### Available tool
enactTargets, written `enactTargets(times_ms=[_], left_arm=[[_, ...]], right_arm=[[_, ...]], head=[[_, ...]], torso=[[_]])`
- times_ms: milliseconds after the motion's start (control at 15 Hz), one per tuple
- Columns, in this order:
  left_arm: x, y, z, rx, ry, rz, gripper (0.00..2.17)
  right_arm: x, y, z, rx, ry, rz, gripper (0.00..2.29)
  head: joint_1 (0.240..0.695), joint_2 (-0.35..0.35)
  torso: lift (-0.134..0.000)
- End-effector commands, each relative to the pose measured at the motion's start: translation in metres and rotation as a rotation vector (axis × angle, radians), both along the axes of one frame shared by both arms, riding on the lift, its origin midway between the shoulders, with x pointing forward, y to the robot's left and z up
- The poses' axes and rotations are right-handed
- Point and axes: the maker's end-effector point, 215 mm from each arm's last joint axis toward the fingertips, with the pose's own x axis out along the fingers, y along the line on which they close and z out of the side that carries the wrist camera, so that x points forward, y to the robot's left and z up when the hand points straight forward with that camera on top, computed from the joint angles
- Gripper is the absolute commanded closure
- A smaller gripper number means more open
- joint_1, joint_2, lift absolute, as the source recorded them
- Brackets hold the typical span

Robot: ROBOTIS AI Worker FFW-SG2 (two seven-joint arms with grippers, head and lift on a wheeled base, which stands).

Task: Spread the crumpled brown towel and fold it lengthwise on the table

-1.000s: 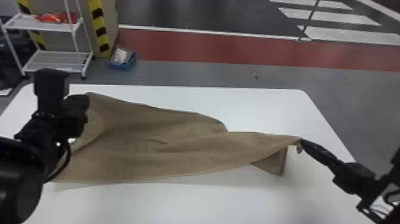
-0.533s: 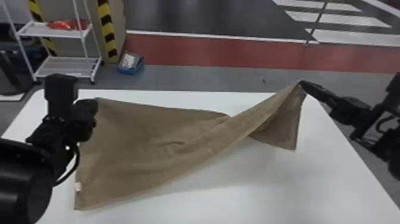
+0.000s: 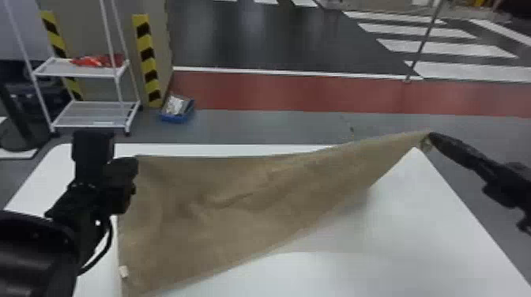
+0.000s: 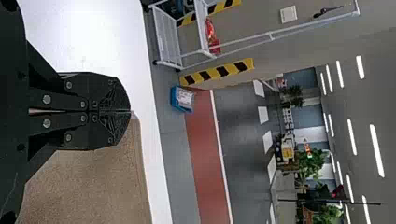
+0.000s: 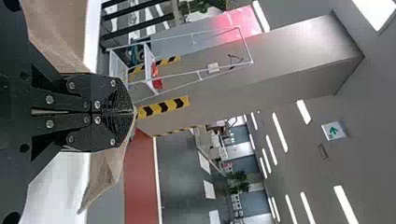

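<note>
spreading looks in hand: left gripper [image 4: 130, 111] and right gripper [image 5: 135, 112] pinch the brown towel [image 3: 237, 209] in closed jaws across the bench [image 3: 418, 221], its raised right end needing lowering taut before folding.

Looks like cloth on the towel [image 3: 237, 205], matt and slightly rough, with a fine nap. Appears smooth on the table [image 3: 403, 245], with a faint sheen. Looks mostly matt on the left gripper [image 3: 93, 152] and right gripper [image 3: 431, 138], with textured tips and bright metal screws [image 4: 46, 99]. Shines softly, like smooth plastic, on the arm cover [image 3: 35, 256]. Resembles painted metal on the rack [image 3: 87, 70], plastic on the bin [image 3: 174, 118]. Gleams smooth on the dark floor [image 3: 257, 39].
</note>
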Motion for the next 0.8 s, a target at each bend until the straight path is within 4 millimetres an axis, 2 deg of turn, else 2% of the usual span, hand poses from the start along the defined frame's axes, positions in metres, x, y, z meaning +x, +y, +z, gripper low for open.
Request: enactTargets(times_ms=[0,67,200,267,333,400,467,600,733], left_arm=[[0.003,-0.008,0.0,0.002,-0.001,-0.015,1.45],[0.005,-0.01,0.001,0.002,-0.003,-0.018,1.45],[0.006,-0.015,0.0,0.003,-0.001,-0.026,1.45],[0.006,-0.018,0.0,0.003,-0.003,-0.031,1.45],[0.006,-0.018,0.0,0.004,-0.003,-0.031,1.45],[0.006,-0.023,0.0,0.004,-0.003,-0.038,1.45],[0.005,-0.024,-0.002,0.007,-0.002,-0.039,1.45],[0.003,-0.024,-0.003,0.009,0.0,-0.039,1.45],[0.001,-0.021,-0.004,0.011,0.002,-0.035,1.45]], right_arm=[[-0.059,-0.024,-0.047,-0.048,0.029,-0.051,1.21],[-0.081,-0.027,-0.062,-0.031,0.037,-0.05,1.21],[-0.105,-0.036,-0.082,-0.062,0.07,-0.061,1.2],[-0.109,-0.041,-0.089,-0.078,0.089,-0.071,1.03],[-0.111,-0.046,-0.093,-0.093,0.11,-0.079,0.51],[-0.112,-0.052,-0.093,-0.086,0.119,-0.085,0.16],[-0.11,-0.062,-0.093,-0.056,0.145,-0.101,0.01],[-0.102,-0.077,-0.088,0.001,0.163,-0.1,0.03],[-0.088,-0.103,-0.075,0.041,0.151,-0.137,0.07]], head=[[0.629,-0.148],[0.665,-0.175],[0.695,-0.198],[0.695,-0.207],[0.695,-0.218],[0.695,-0.229],[0.695,-0.244],[0.695,-0.261],[0.695,-0.274]], torso=[[-0.123],[-0.123],[-0.123],[-0.123],[-0.123],[-0.123],[-0.123],[-0.123],[-0.123]])
